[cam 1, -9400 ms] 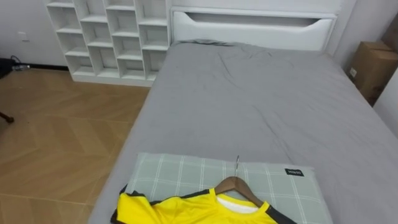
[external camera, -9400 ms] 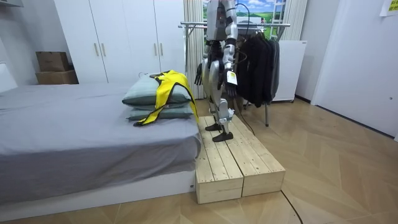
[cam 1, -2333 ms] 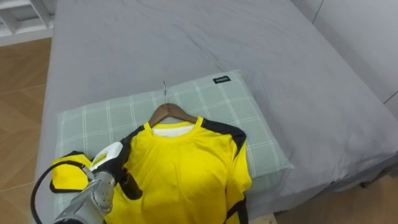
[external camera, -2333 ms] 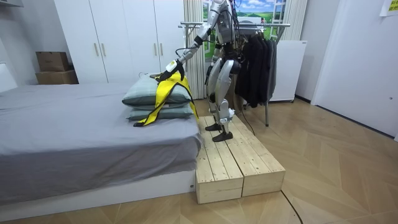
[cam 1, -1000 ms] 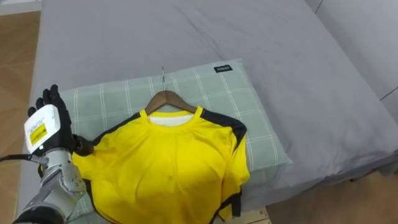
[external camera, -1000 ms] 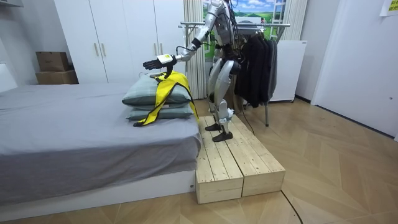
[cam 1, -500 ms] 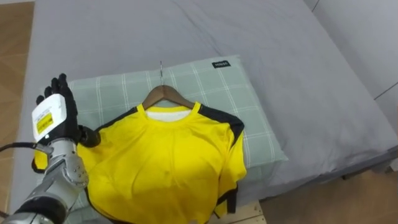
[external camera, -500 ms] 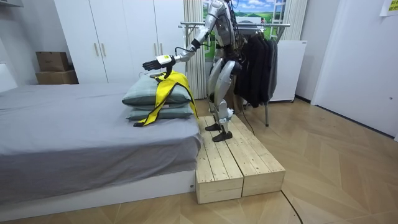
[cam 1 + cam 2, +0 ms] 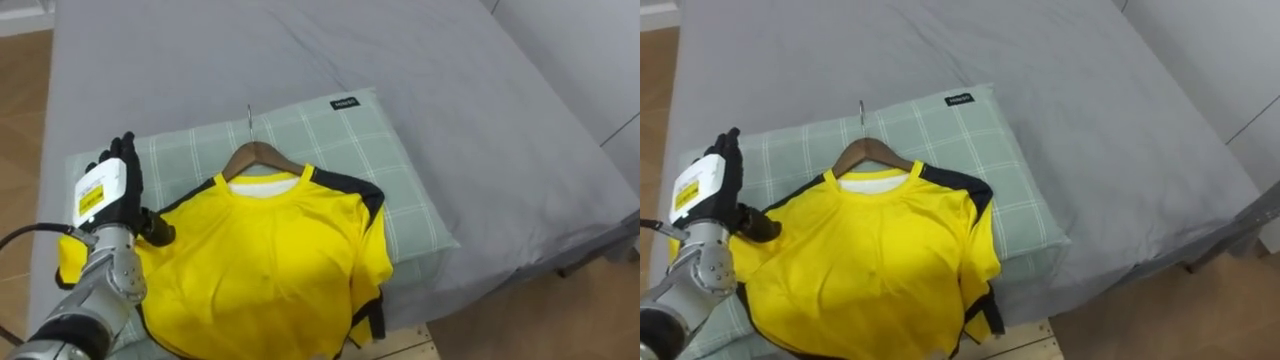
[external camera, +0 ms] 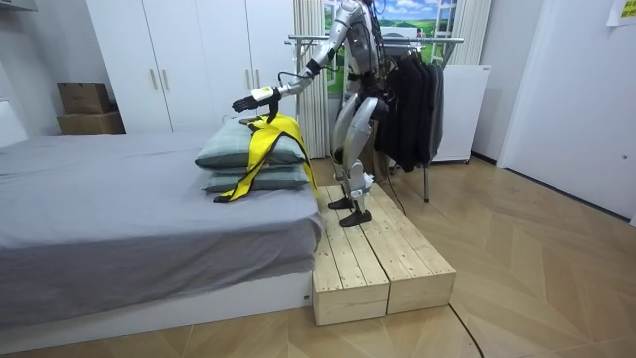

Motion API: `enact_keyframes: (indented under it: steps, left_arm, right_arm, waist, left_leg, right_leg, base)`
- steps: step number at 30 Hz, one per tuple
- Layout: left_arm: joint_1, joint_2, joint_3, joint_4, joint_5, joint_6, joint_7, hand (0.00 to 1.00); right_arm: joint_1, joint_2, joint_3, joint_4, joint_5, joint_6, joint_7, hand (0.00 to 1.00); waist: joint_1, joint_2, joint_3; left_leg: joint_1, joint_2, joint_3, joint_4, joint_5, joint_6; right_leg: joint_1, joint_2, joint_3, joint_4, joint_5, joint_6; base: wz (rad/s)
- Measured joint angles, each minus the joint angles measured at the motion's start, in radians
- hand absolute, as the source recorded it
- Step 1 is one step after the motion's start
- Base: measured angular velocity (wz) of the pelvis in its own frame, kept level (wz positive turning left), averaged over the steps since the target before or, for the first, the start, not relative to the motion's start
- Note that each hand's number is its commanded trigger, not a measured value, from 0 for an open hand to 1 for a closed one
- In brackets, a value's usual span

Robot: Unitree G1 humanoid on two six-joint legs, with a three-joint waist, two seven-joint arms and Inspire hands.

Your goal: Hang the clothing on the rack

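Left hand (image 9: 108, 197), fingers straight and open, gripping nothing, hovered over one sleeve of the yellow, black-trimmed T-shirt (image 9: 265, 262). The shirt lay on its wooden hanger (image 9: 262, 153) across a green checked pillow (image 9: 345, 140) on the grey bed (image 9: 450, 80).

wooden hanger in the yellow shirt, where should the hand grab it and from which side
Probably the bare neck of the brown wooden hanger, just below its metal hook, coming from above: that part lies flat on the green checked pillow, clear of the yellow shirt covering its arms.
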Motion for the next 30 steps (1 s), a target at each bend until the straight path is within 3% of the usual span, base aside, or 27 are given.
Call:
enact_keyframes:
  steps: [15, 24, 30]
  left_arm:
    - [-0.004, -0.014, -0.035, -0.004, -0.002, -0.015, -0.045, 0.0]
    - [-0.004, -0.031, -0.053, -0.001, -0.07, -0.011, -0.171, 0.0]
    - [0.001, -0.037, -0.054, 0.006, -0.117, 0.024, -0.271, 0.0]
  right_arm:
    - [0.002, -0.001, -0.001, -0.009, 0.027, -0.014, 0.023, 0.0]
    - [0.013, -0.004, -0.013, -0.037, 0.026, -0.014, 0.033, 0.0]
    - [0.006, -0.004, -0.013, -0.041, 0.026, -0.013, 0.03, 0.0]
  waist:
    - [-0.022, 0.002, -0.0007]
    - [-0.022, 0.007, -0.004]
    - [-0.016, 0.008, -0.0044]
  left_leg:
    - [-0.013, -0.003, 0.007, 0.001, 0.0, 0.0]
    - [-0.025, 0.003, 0.016, 0.0, 0.0, 0.0]
    - [-0.019, 0.001, 0.024, -0.004, 0.0, 0.0]
  right_leg:
    - [-0.021, -0.001, 0.009, 0.007, 0.0, 0.001]
    - [-0.032, 0.004, 0.011, 0.004, 0.001, 0.0]
    - [-0.035, 0.003, 0.02, 0.008, 0.001, 0.0]
  base:
    - [-0.01]
    - [0.0]
    - [-0.03]
